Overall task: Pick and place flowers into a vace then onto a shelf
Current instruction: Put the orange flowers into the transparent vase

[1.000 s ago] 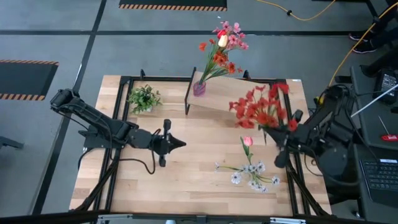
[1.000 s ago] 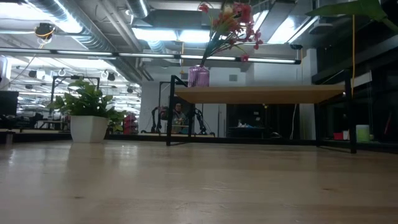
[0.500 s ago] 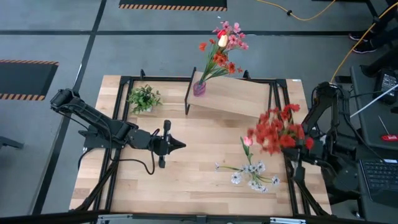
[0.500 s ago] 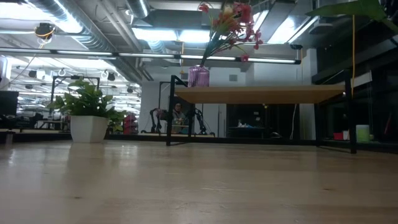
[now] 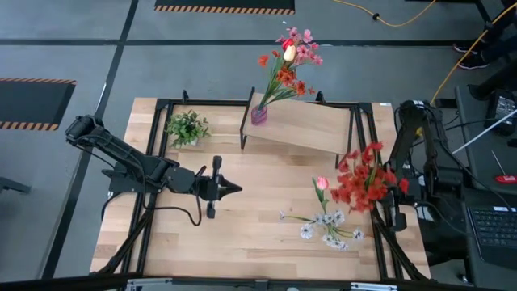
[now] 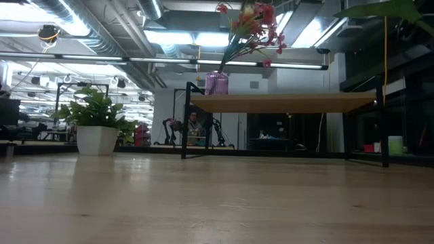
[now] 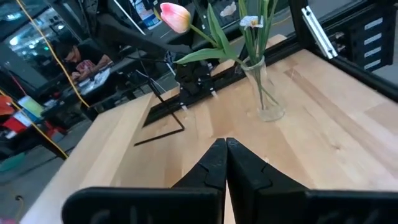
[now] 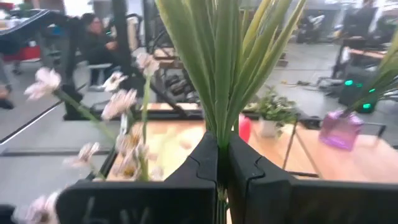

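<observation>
My right gripper (image 8: 219, 163) hovers at the table's right edge (image 5: 391, 192), shut on a bunch of red flowers (image 5: 362, 178). A clear glass vase (image 7: 263, 93) stands on the table left of it, holding a pink tulip (image 5: 321, 183) and white flowers (image 5: 327, 227). A purple vase (image 5: 258, 115) with pink, red and orange flowers (image 5: 287, 58) stands on the shelf (image 5: 303, 127). My left gripper (image 5: 234, 188) hangs shut over the table's middle, holding nothing. My right gripper pinches the bunch's green stems (image 8: 217, 124) between its two fingers, gathered into one bundle. The fingers come in level from the table's right side. The stems fan out past the fingertips, and the red blooms (image 5: 359, 174) hang clear of the table.
A small green plant in a white pot (image 5: 187, 128) stands at the far left by the shelf's black legs. Black frame rails (image 5: 380, 234) run along the table's edges. Bare tabletop lies between my left gripper and the clear vase. A person sits beyond the table (image 8: 99, 37).
My right gripper has swung down and toward the table's near right with the red flowers, turning as it went. The bunch has left the space over the shelf's right end and now hangs beside the clear vase. My left arm has kept still.
</observation>
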Robot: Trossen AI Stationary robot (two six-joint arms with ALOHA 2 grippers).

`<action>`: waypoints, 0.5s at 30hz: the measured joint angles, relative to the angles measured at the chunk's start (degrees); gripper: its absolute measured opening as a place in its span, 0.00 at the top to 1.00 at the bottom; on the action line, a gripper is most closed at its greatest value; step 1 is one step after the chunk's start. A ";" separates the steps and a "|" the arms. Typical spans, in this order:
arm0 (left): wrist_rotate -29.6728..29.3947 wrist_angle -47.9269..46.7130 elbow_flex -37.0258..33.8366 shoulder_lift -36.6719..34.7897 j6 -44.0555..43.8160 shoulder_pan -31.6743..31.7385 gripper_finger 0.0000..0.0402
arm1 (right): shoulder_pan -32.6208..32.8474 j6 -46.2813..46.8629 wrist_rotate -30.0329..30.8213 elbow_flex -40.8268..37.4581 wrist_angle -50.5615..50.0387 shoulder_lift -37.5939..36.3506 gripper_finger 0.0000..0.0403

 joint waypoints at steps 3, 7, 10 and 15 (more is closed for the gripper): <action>1.06 0.04 0.00 0.00 -2.92 0.00 0.99 | 1.38 0.00 -0.33 -1.66 0.06 -0.89 0.99; 5.39 0.04 0.00 0.00 -6.45 0.00 0.99 | 2.39 -0.62 1.76 -3.05 1.00 -0.20 0.99; 6.75 0.33 0.00 0.00 -8.56 0.00 0.99 | 2.41 -0.26 3.15 -4.54 2.78 0.76 0.99; 7.15 3.34 0.00 0.00 -11.69 0.00 0.99 | 3.05 -0.25 3.63 -5.51 6.26 2.88 0.99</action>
